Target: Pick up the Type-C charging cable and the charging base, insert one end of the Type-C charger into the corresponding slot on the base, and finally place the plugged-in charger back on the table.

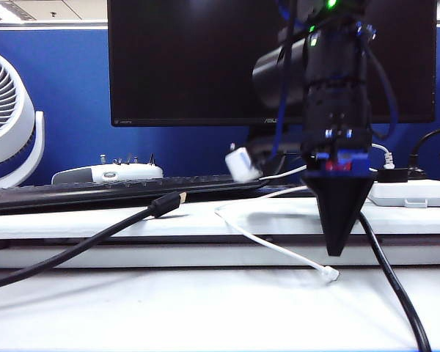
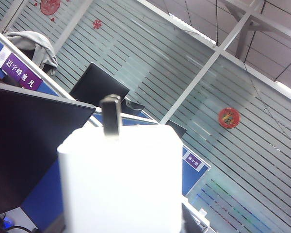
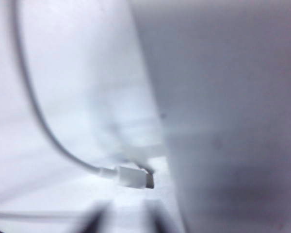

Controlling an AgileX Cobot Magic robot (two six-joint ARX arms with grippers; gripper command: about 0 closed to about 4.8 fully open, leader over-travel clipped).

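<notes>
A white charging base [image 1: 241,163] hung in the air in front of a dark monitor [image 1: 205,59], tilted, well above the white surface [image 1: 205,308]. In the left wrist view the charging base [image 2: 120,182] filled the foreground with a dark metal prong [image 2: 111,116] standing up from its far end, away from the camera; the left tool itself was hidden, so I cannot tell whether it was closed on the block. The right tool [image 1: 336,246], a black wedge narrowing to a point, hung tip down with its two fingers slightly apart just left of a thick black cable [image 1: 396,286]. The thin white Type-C charging cable [image 1: 268,238] ran diagonally across the surface from a loop on the raised ledge [image 1: 95,220] down to its plug, which lay on the surface beside the right tool's tip. In the blurred right wrist view the Type-C charging cable [image 3: 43,126] curved to that plug, lying flat and apart from the dark fingertips [image 3: 94,218].
</notes>
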